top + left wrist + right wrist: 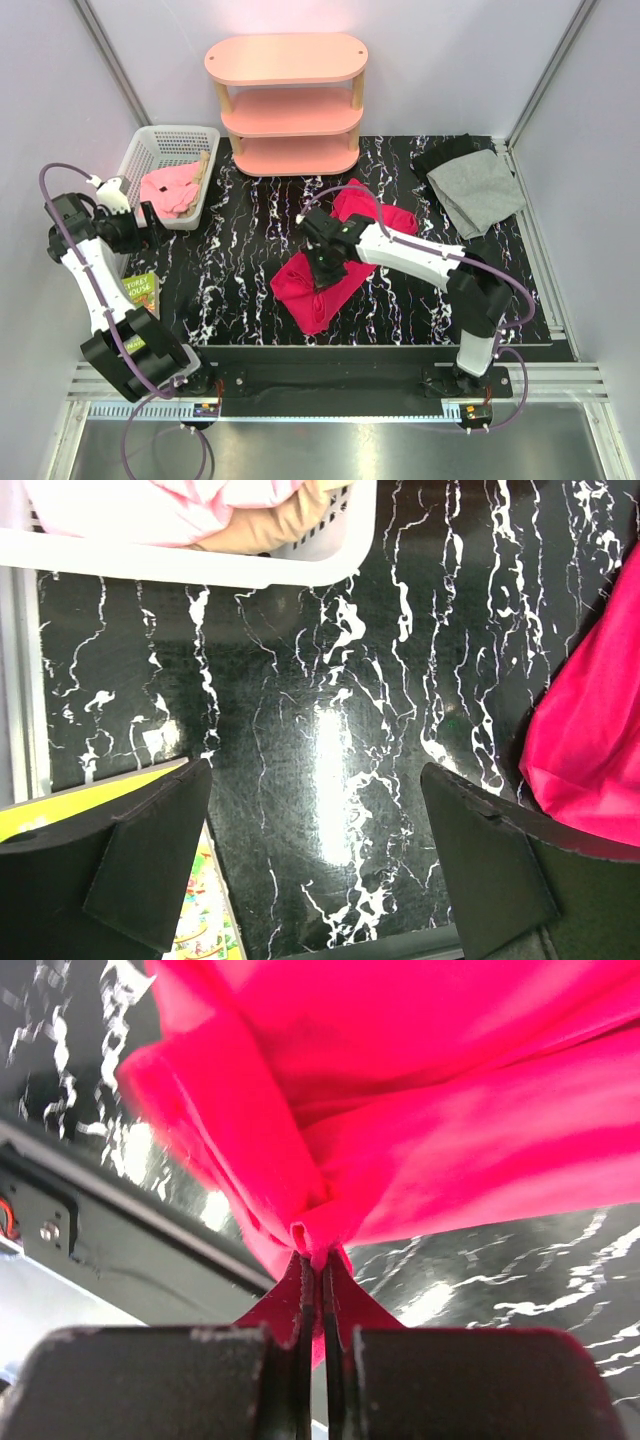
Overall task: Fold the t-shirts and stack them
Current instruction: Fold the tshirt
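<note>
Patience suits us: with our right pincer (pixel 318 1260) clamped on the red t-shirt (pixel 310 295) mid-frame, we should lift slowly while our left pincer (pixel 315 775) gapes empty.

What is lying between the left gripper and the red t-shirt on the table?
Only bare black marbled tabletop lies between the open left gripper and the red t-shirt. The top view shows this stretch, and the left wrist view agrees.

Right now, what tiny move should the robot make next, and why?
Probably the right gripper should pull the red t-shirt outward to spread it: it pinches a bunched fold, the shirt lies crumpled, and the left gripper is open, empty.
</note>
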Available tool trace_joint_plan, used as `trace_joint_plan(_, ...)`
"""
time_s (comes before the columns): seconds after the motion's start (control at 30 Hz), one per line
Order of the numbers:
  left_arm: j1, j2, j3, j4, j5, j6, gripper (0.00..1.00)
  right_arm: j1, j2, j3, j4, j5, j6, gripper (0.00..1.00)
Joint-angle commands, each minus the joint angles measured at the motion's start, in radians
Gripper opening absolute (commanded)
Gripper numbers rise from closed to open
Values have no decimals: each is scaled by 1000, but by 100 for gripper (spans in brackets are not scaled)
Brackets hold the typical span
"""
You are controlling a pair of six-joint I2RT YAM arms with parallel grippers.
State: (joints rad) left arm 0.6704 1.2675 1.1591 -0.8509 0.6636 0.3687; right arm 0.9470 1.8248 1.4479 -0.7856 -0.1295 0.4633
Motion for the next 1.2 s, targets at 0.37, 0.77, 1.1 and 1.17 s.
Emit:
trace_joint_plan(0.37,-49,-3,19,6,22,-5,90,-148,51,-18,121,-39,-101,0)
trace_joint_plan(0.77,-75,-8,-5,4,10,7,90,-257,120,11,137,-10,-141,0)
trace_joint_plan(1.1,-94,-16,-21,4,8,13,90,-271,180,42,137,23,-153,65)
trace_joint_plan(1.17,-98,-22,-27,6,7,18,90,-277,169,63,123,69,-163,83)
